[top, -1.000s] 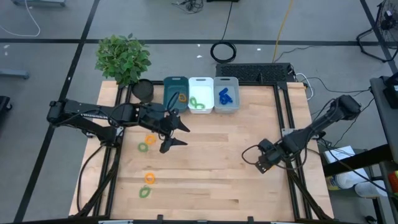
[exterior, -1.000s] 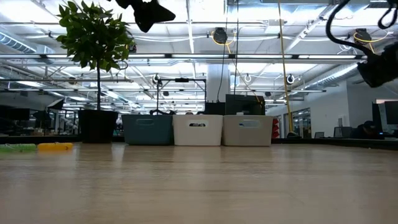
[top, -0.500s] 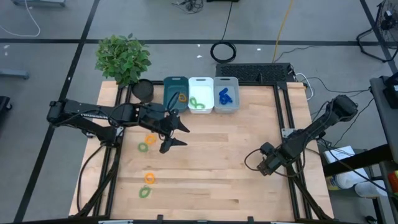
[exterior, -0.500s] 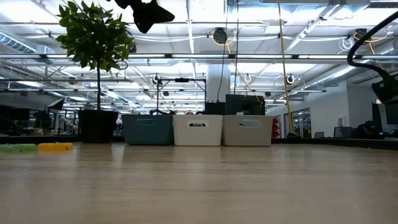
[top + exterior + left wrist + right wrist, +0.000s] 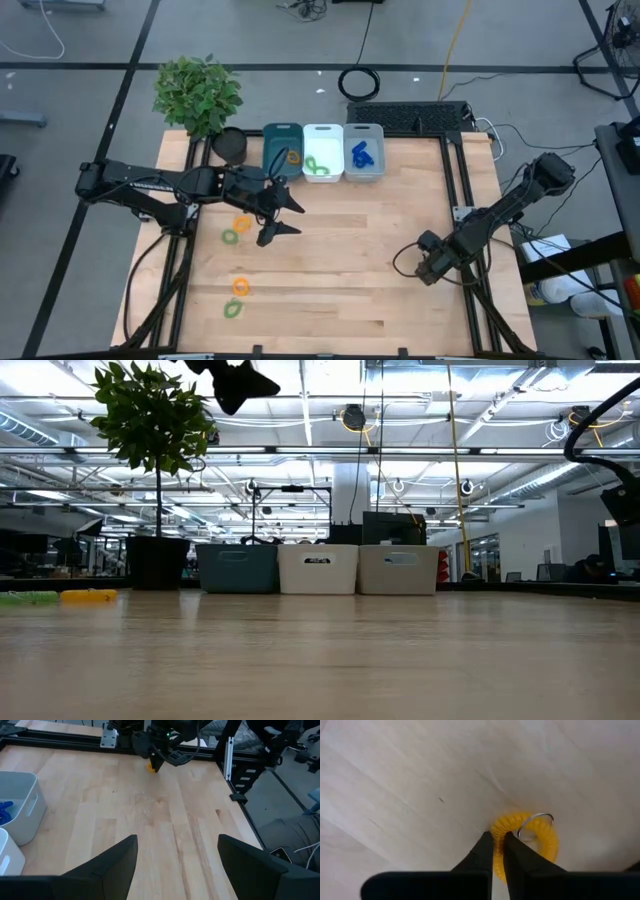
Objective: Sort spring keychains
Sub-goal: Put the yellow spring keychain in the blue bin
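Wooden table (image 5: pixel 330 290) spans the work area, framed by dark rails, with a potted plant (image 5: pixel 198 92) at the far left corner and three bins in a row along the far edge: a teal bin (image 5: pixel 281 132), a white bin (image 5: pixel 323 131) and a grey bin (image 5: pixel 364 131) (orange, green and blue loops lie in them respectively). Left arm hangs above the table in front of the teal bin, its left gripper (image 5: pixel 283 213) spread wide and empty. Right arm reaches down near the right rail, and its right gripper (image 5: pixel 498 851) is pressed together on the rim of an orange spring keychain (image 5: pixel 540 837) with a metal ring; the loop appears to rest on or just above the wood, though the wrist view does not settle which. Four unsorted keychains lie on the left half: an orange loop (image 5: pixel 242 223) beside a green loop (image 5: pixel 231 237), and nearer the front another orange keychain (image 5: pixel 240 286) above a green keychain (image 5: pixel 233 309). Risk assessed: the pinch takes only a thin edge of coil, so the springy loop could slip free or swing during the long carry to the teal bin, dropping short.
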